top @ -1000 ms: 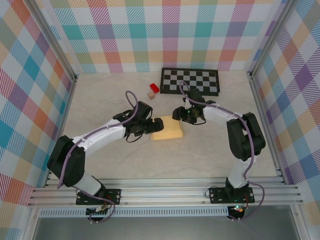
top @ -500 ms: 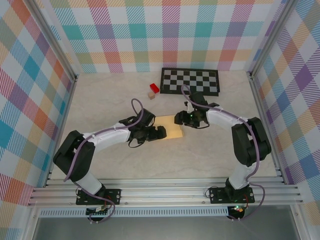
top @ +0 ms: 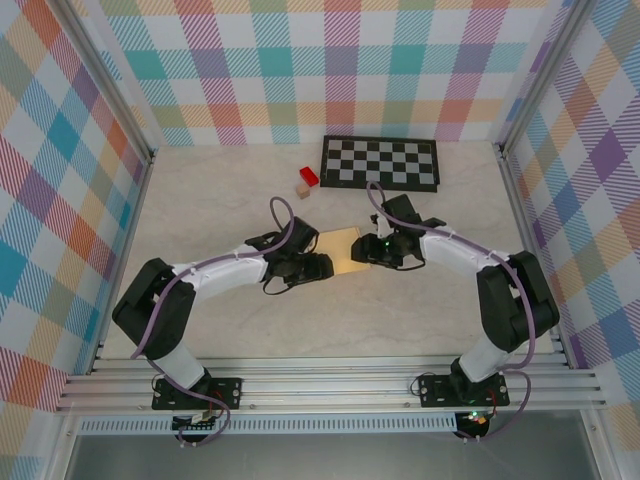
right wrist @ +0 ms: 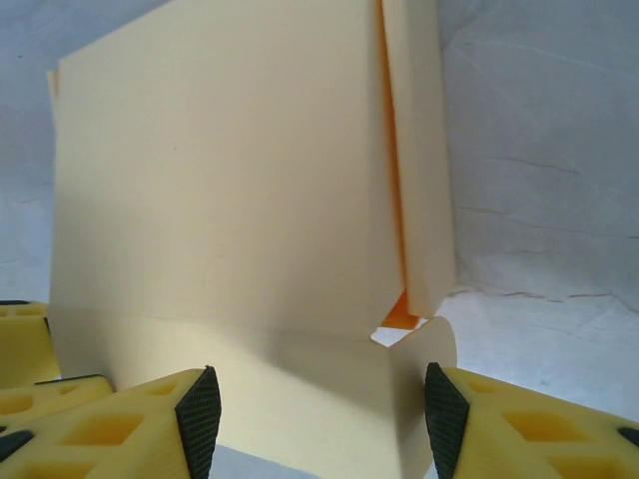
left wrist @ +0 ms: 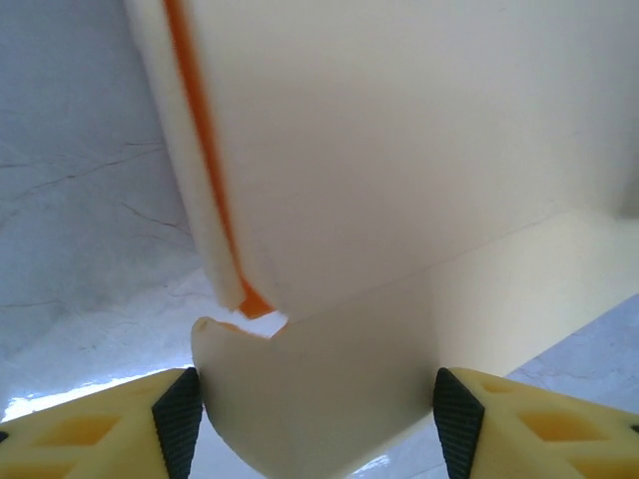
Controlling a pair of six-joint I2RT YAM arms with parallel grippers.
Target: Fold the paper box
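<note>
The left claw (left wrist: 317,424) has closed partway onto the paper box (left wrist: 399,150); the right claw (right wrist: 318,419), part-open, is at it too.

Smooth matt paper box (left wrist: 399,150) (thin card)

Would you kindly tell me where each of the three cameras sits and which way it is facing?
Top external: above and behind the bases, looking down on the table, left arm, right arm and the paper box between them.
Left wrist: on the left arm, looking past the left gripper at the box's flap; yellow fingers show.
Right wrist: likewise past the right gripper.
Shared: all see the box.
</note>
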